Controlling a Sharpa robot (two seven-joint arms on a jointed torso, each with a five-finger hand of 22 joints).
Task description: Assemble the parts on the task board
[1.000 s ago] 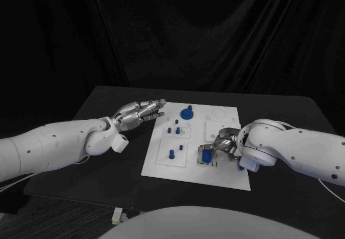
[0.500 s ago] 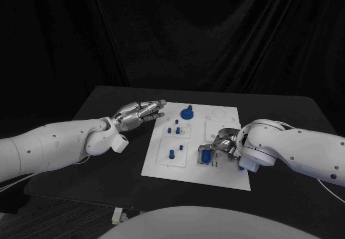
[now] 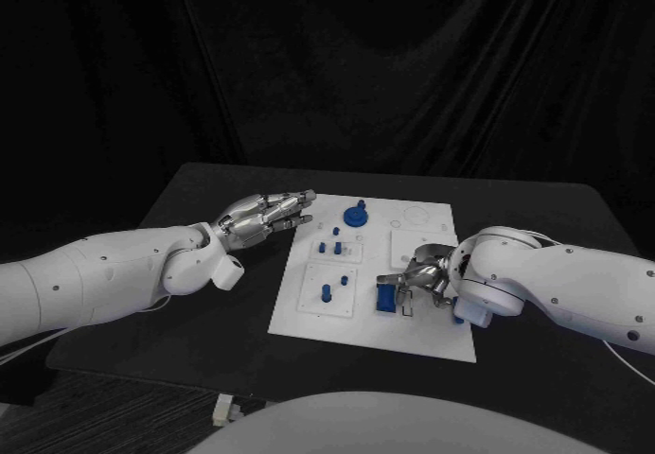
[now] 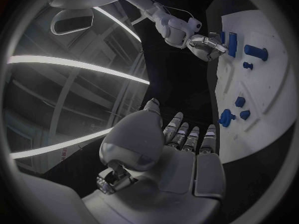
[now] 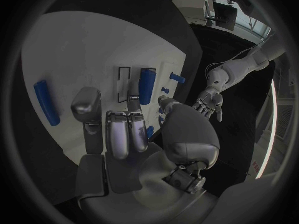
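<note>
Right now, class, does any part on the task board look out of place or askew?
Yes. One long blue bar lies loose and flat on bare task board, apart from the slots, while another blue piece sits at the slot by the right hand. The left hand hovers at the board's edge.

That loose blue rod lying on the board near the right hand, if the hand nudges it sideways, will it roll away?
Probably, yes. The blue rod looks round and smooth and lies flat on the bare task board, with nothing beside it to stop it. It looks like stiff plastic, so likely light and unbending. Its smooth surface may slip between the right hand's fingers.
</note>
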